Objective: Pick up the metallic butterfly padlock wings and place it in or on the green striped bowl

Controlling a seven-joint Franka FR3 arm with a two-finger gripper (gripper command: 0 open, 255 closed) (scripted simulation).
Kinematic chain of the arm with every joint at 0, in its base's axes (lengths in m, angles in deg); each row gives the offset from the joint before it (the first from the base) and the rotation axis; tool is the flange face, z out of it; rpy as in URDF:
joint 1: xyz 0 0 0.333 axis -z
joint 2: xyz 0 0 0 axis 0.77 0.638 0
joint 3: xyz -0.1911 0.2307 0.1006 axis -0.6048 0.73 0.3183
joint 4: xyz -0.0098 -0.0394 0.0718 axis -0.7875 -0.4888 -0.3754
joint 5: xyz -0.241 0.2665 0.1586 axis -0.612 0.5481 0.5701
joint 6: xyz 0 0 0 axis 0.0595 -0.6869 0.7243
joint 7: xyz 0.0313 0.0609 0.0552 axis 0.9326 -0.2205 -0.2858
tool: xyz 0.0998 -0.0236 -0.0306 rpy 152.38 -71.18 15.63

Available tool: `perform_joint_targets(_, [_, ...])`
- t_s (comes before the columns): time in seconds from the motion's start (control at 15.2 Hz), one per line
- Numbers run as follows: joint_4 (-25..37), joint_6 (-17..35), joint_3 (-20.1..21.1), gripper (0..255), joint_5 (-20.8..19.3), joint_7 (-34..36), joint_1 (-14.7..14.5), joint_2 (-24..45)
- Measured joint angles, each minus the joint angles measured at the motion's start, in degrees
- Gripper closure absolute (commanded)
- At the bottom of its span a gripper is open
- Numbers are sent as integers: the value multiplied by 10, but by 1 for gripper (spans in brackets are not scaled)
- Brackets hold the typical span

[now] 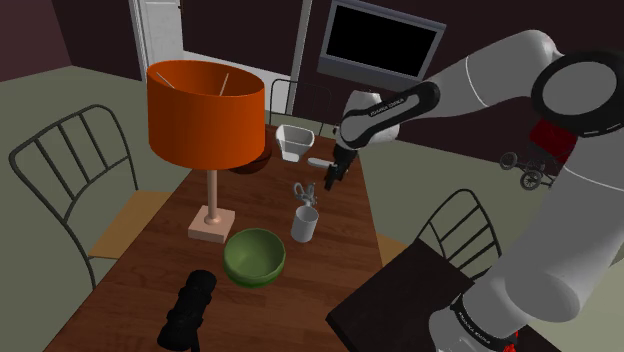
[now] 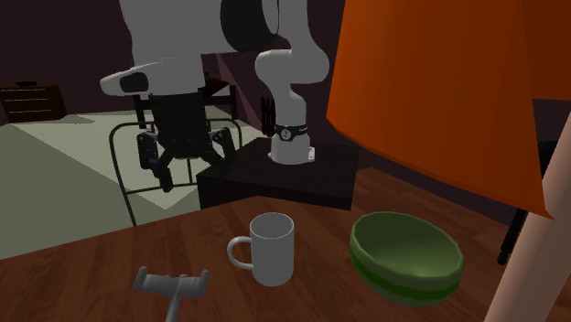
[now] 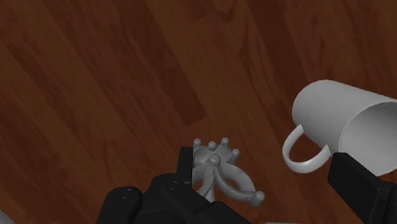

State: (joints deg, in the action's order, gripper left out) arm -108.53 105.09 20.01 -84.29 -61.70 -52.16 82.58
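A dim, dark-walled room with a pale floor (image 1: pixel 60 100) holds a dark wooden desk (image 1: pixel 150 260), on which an orange-shaded lamp (image 1: pixel 205 100) stands. The grey butterfly padlock (image 3: pixel 215 167) lies on the desk close to a white mug (image 3: pixel 343 124) but apart from it. In the shoulder view it sits just beyond the mug, and the green bowl (image 1: pixel 253 257) is near the mug's other side.

The end effector (image 2: pixel 188 165) hangs above the desk with its fingers spread wide and nothing clasped. In the wrist view the padlock lies close against one finger rather than centred in the gap, and the mug's handle is near the other finger.

This looks like the approach to the grasp, with the pick-up not yet made. The next move probably calls for a small sideways shift so the padlock sits midway between the fingers. The end effector can then come straight down and close across the padlock's narrow body. The mug stands close enough that the far finger could knock it on the way down. The carry to the bowl will likely need height to clear the mug.
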Motion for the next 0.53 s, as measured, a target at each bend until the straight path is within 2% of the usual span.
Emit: perform_joint_targets(0.53, [158, 31, 16, 0, 28, -32, 12, 181])
